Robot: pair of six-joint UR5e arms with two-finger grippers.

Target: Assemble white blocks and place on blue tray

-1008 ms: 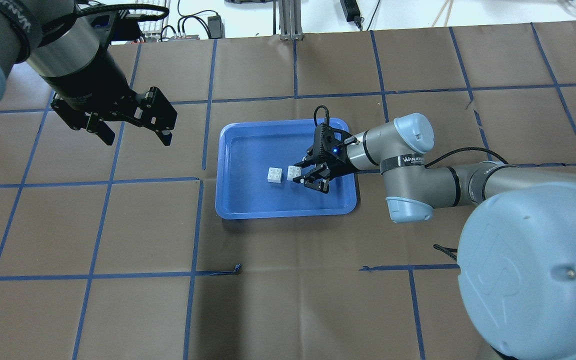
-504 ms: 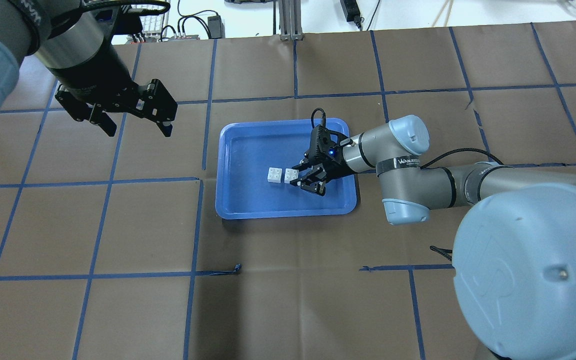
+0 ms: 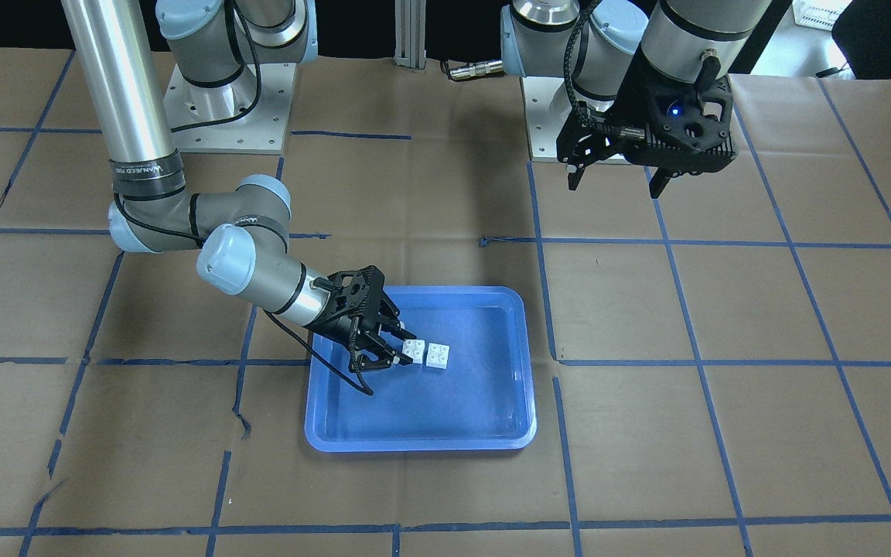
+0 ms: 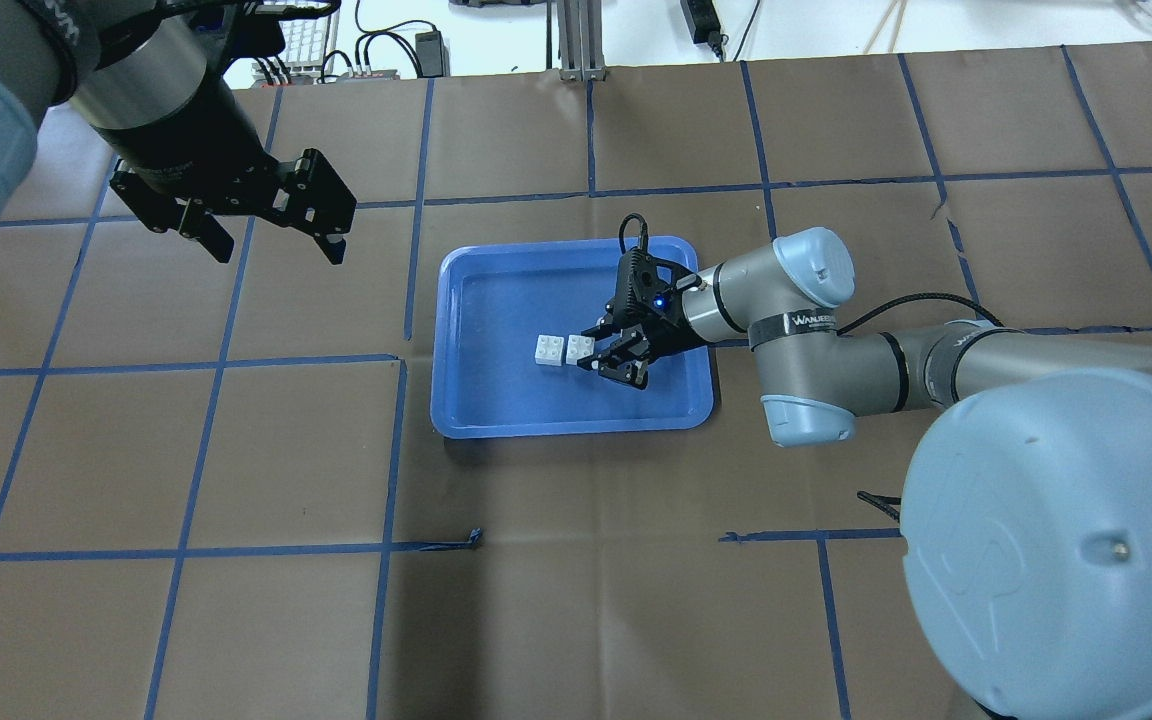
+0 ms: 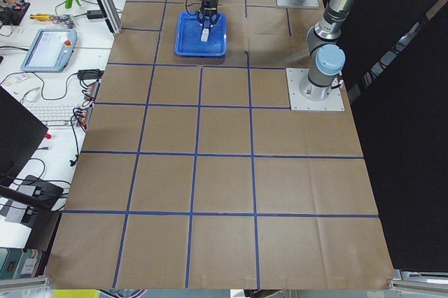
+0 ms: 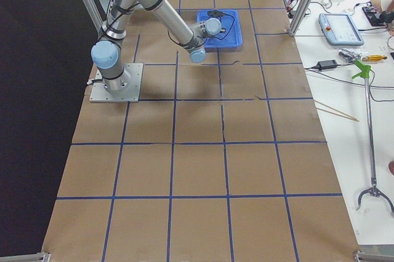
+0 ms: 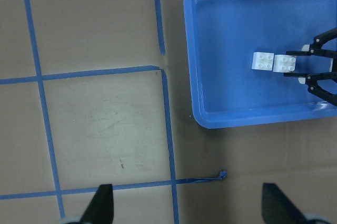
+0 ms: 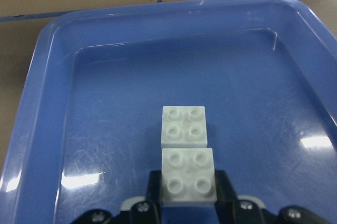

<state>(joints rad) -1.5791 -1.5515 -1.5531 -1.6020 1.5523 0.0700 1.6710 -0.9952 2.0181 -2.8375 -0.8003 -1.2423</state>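
Observation:
Two white blocks lie side by side, a narrow gap apart, on the floor of the blue tray. My right gripper is low inside the tray and shut on the right-hand white block. In the right wrist view this block sits between the fingers, studs up, just short of the free white block. The free block lies to its left. My left gripper is open and empty, high over the table left of the tray. Its wrist view shows both blocks.
The table is covered in brown paper with a blue tape grid. The tray's raised rim surrounds the blocks. Both arm bases stand at the robot's edge of the table. Cables and a keyboard lie beyond the far edge.
My right gripper has moved slightly left with its white block until the block almost touches the other one. My left gripper has shifted slightly toward the table's far edge.

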